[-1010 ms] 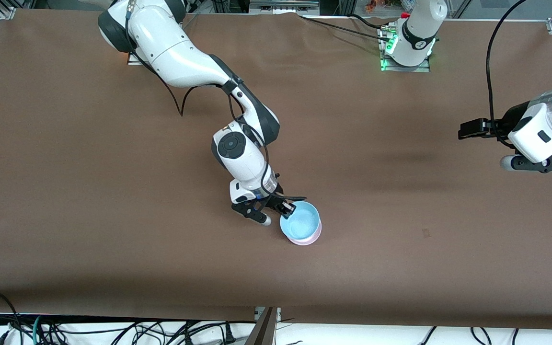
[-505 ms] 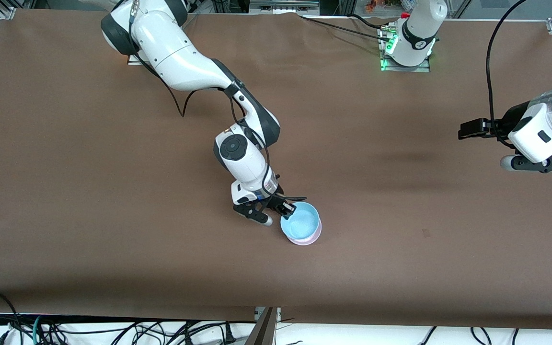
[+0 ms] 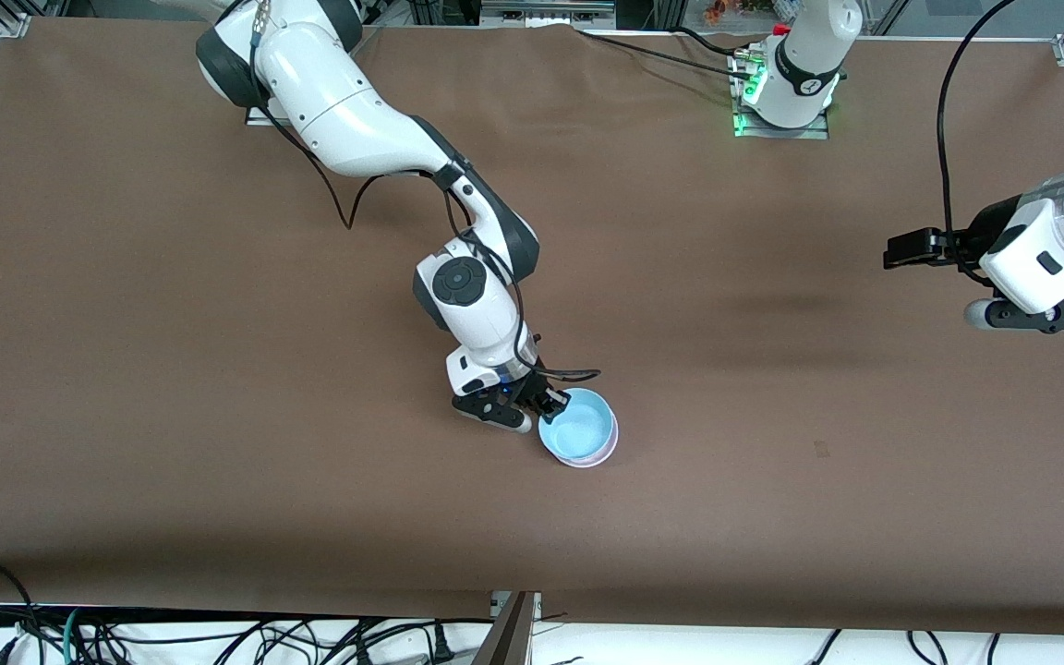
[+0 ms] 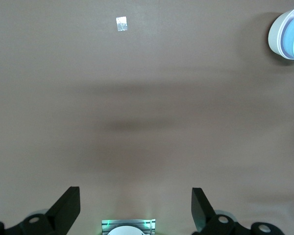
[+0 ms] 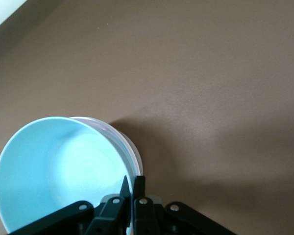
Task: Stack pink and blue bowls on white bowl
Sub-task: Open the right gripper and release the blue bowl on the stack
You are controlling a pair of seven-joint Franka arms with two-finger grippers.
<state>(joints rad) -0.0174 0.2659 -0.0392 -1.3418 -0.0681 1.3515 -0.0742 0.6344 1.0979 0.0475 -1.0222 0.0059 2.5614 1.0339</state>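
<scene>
Near the middle of the bench (image 3: 772, 480), the right gripper (image 3: 546, 404) has its fingers (image 5: 137, 188) pinched shut on the rim of the blue bowl (image 3: 578, 432). Over the last second that bowl has edged slightly toward the right arm's base and now sits tilted in the pink bowl (image 3: 608, 453), with a white bowl (image 4: 274, 36) seemingly beneath. Stacking looks nearly finished; release remains. Well away from the blue bowl, the left gripper (image 4: 136, 211) waits, fingers wide apart and empty.
</scene>
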